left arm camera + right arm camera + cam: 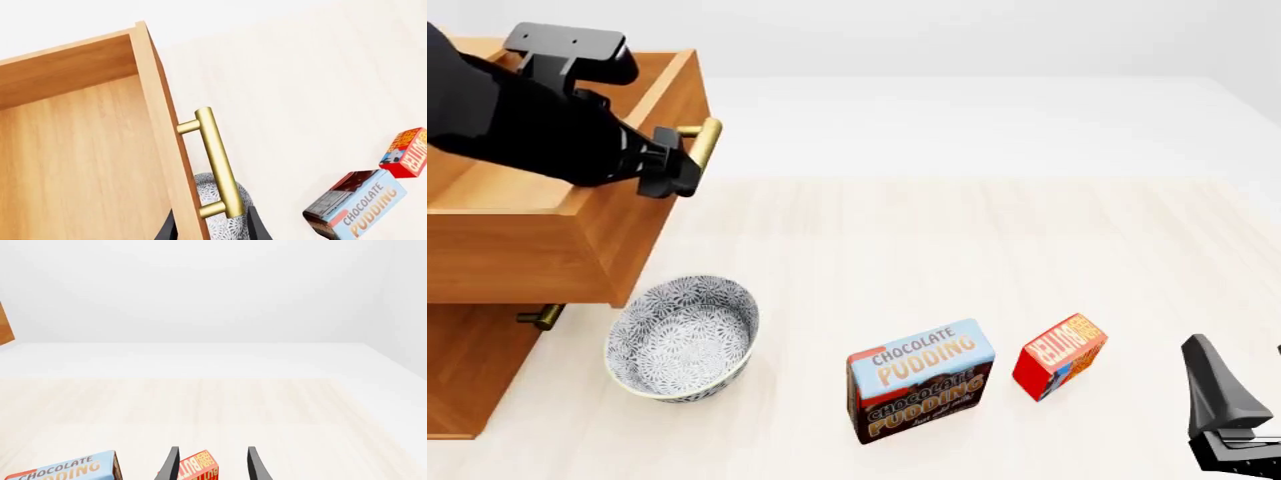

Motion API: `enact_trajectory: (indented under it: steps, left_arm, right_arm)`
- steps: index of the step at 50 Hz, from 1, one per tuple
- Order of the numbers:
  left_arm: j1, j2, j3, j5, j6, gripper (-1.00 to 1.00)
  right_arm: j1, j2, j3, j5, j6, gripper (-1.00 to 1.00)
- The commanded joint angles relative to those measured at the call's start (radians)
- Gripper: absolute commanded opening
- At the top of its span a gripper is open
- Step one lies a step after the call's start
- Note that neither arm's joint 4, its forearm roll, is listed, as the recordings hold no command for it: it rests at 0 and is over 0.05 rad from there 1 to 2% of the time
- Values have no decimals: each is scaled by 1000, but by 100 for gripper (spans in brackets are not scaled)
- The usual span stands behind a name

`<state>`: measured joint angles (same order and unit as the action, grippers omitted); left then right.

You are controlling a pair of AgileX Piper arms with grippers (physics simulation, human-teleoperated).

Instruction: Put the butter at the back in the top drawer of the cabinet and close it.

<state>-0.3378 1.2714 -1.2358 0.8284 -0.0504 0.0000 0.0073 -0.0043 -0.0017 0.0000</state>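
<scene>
The butter (pixel 1060 356) stood on the table (pixel 988 240), just beside the pudding box (pixel 920 380) at about 3 o'clock from it, and well apart from the cabinet (pixel 481 370) far at 9 o'clock. The top drawer (pixel 554 215) was pulled out and showed a bare wooden floor.

The right gripper (pixel 209 465) hung low near the butter with its fingers spread apart, holding nothing; in the right wrist view the box sat between them. The left gripper (pixel 674 165) was at the brass handle (pixel 215 162), but whether it clamped the bar could not be told.

The butter looked like a small, light, stiff carton with smooth printed faces, so probably a bit slippery. A hold across its two narrow sides, near the middle, seemed the safest, with moderate pressure so that the carton would not dent. The bowl (pixel 683 336) stood under the drawer front.
</scene>
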Motion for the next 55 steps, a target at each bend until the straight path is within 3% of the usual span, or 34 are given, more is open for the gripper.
enact_trajectory:
  steps: [1,15,40,55]
  left_arm:
    - [-80,-30,-45,31,58,100]
    - [-83,-65,-103,98,81,100]
    - [-35,-149,-288,278,171,100]
    - [-69,-175,-279,251,201,100]
  right_arm:
    - [0,0,0,0,0,100]
    - [0,0,0,0,0,100]
    - [0,0,0,0,0,100]
    - [0,0,0,0,0,100]
